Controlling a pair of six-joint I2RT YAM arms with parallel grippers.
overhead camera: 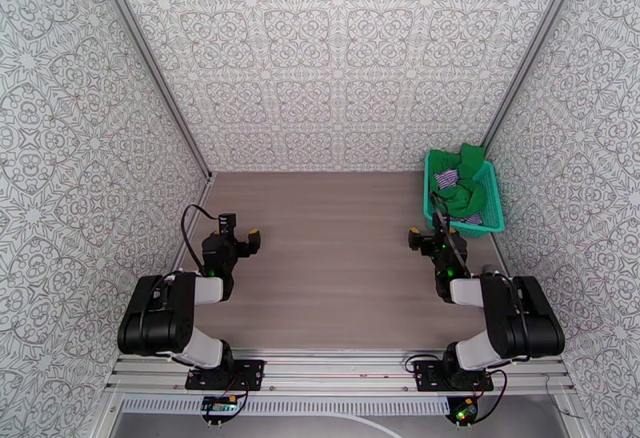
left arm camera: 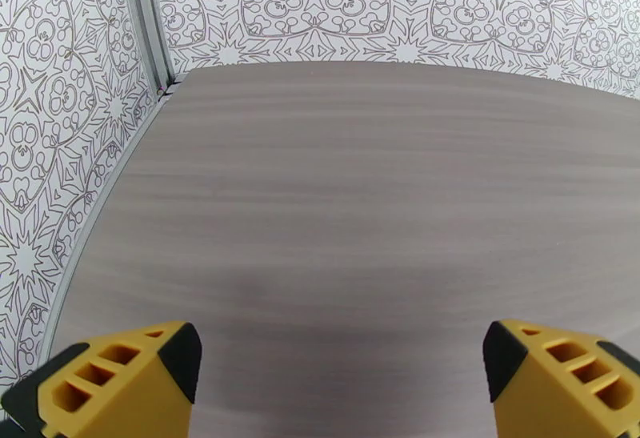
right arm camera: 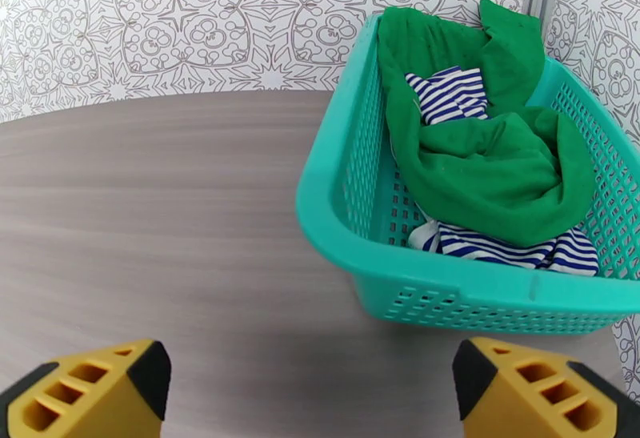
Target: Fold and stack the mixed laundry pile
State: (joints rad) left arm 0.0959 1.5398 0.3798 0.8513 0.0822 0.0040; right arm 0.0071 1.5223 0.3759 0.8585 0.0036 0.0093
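Observation:
The mixed laundry pile lies crumpled in a teal mesh basket [overhead camera: 426,188] [right arm camera: 334,227] at the table's back right corner. A green T-shirt [overhead camera: 474,178] [right arm camera: 488,171] is draped over a navy-and-white striped top [overhead camera: 448,180] [right arm camera: 450,95], which peeks out above and below it. My right gripper [overhead camera: 432,236] [right arm camera: 312,387] stands open just in front of the basket's near left corner, with nothing between its yellow fingers [right arm camera: 88,391]. On the left side of the table my left gripper [overhead camera: 240,235] [left arm camera: 340,375] hangs open over bare wood, its fingers [left arm camera: 120,375] apart.
Patterned walls close in the table on the left, back and right. The basket sits against the right wall. Bare wood-grain tabletop [overhead camera: 328,239] stretches between the two arms and back to the far wall.

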